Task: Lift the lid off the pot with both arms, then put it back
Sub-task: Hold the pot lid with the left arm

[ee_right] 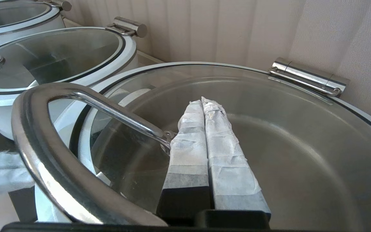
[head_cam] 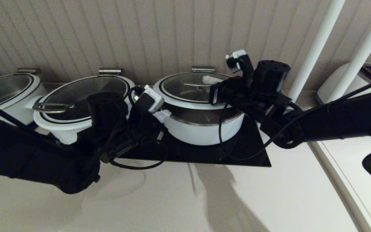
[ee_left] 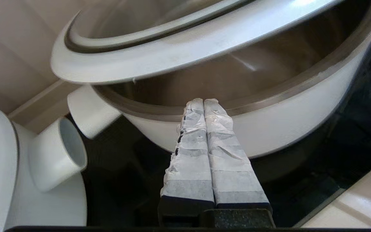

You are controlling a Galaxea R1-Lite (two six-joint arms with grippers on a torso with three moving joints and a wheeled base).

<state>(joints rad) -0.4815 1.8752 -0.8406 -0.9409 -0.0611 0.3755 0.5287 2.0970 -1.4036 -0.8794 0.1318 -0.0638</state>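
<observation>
The white pot point(head_cam: 201, 130) stands on a black board, its steel inner wall showing. Its glass lid point(head_cam: 188, 88) is tilted up at the front, its hinge clip point(head_cam: 203, 69) at the back. My left gripper point(head_cam: 163, 115) is shut and empty at the pot's left side; in the left wrist view its tips point(ee_left: 204, 101) reach the pot's rim point(ee_left: 285, 87) below the raised lid edge point(ee_left: 172, 53). My right gripper point(head_cam: 209, 79) is shut and empty over the lid. In the right wrist view its tips point(ee_right: 202, 100) lie beside the steel handle point(ee_right: 114, 112), above the glass point(ee_right: 285, 135).
Two wider oval white pots with glass lids point(head_cam: 76, 106) point(head_cam: 8, 93) stand to the left, the nearer one's stub handle point(ee_left: 56, 151) close to my left gripper. The black board point(head_cam: 237, 151) lies on a pale counter. White posts point(head_cam: 317, 48) and a white appliance point(head_cam: 349, 80) are at the right.
</observation>
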